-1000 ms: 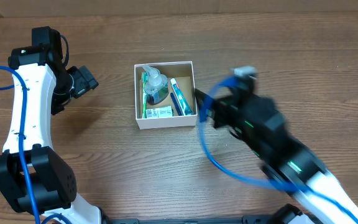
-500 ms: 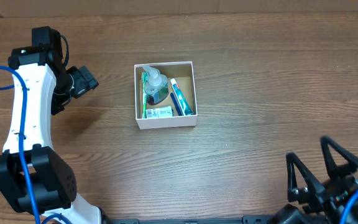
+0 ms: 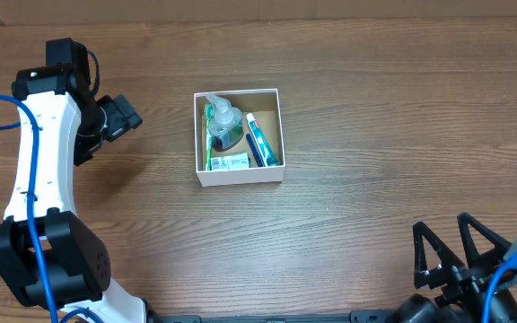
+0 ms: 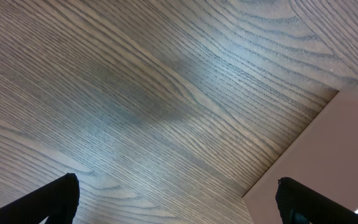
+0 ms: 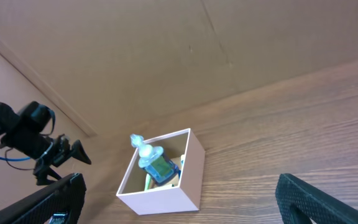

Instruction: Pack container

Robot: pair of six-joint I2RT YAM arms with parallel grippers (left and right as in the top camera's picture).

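Note:
The container (image 3: 240,176) is a small white box with a brown inside, in the middle of the table. In it lie a clear bottle of green liquid (image 3: 224,126), a green toothbrush (image 3: 208,135), a blue toothpaste tube (image 3: 262,140) and a small packet (image 3: 230,162). It also shows in the right wrist view (image 5: 166,196), with the bottle (image 5: 157,163) standing in it. My left gripper (image 3: 122,118) is open and empty, left of the box. My right gripper (image 3: 451,256) is open and empty at the front right, far from the box.
The wooden table's far edge meets a brown cardboard wall (image 5: 166,50). In the left wrist view, the table top and part of the white box's side show between the open fingers. The left arm (image 3: 34,161) stands along the left side.
My right arm has pulled back from beside the box to the table's front right corner, its gripper open and empty. The left arm and the box have not moved.

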